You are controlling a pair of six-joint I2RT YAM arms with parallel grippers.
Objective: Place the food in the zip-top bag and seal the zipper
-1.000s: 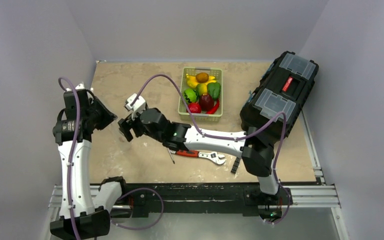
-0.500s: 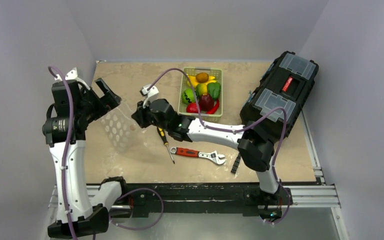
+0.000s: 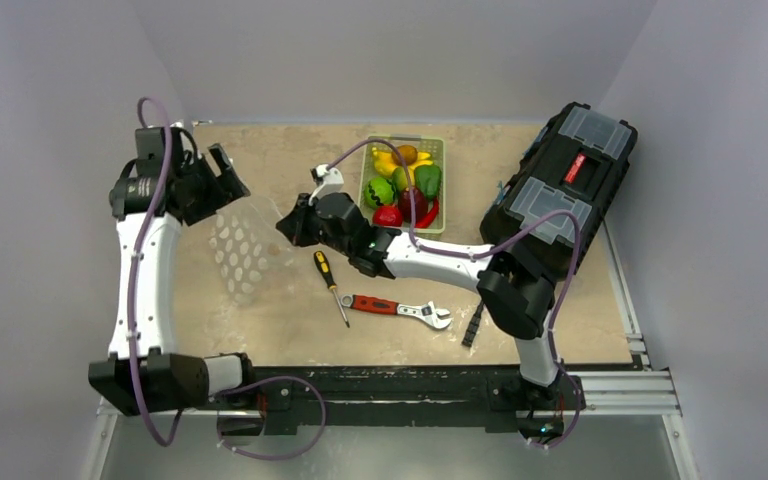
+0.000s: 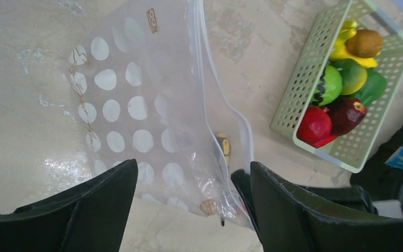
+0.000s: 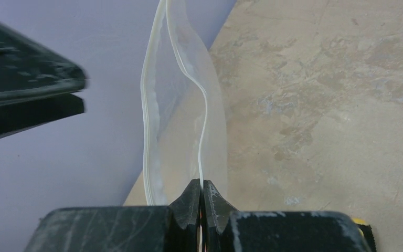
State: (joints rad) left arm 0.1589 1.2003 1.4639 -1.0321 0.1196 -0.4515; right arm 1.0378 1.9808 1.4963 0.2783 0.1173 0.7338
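"Bag position?"

"The bag (image 3: 240,250) hangs over the left of the table (image 3: 260,150), with its dotted body drooping towards the near edge."

"Long axis?"

"The mouth runs left to right, claw to claw, and gapes."

"Claws?"

"The right claw (image 5: 201,194) is pressed together, pinching the zipper (image 5: 204,136) at the mouth's right end. The left claw (image 4: 192,164) is spread above the left end."

"Food?"

"The food (image 3: 403,180) is in the basket (image 3: 364,190), well apart on the right."
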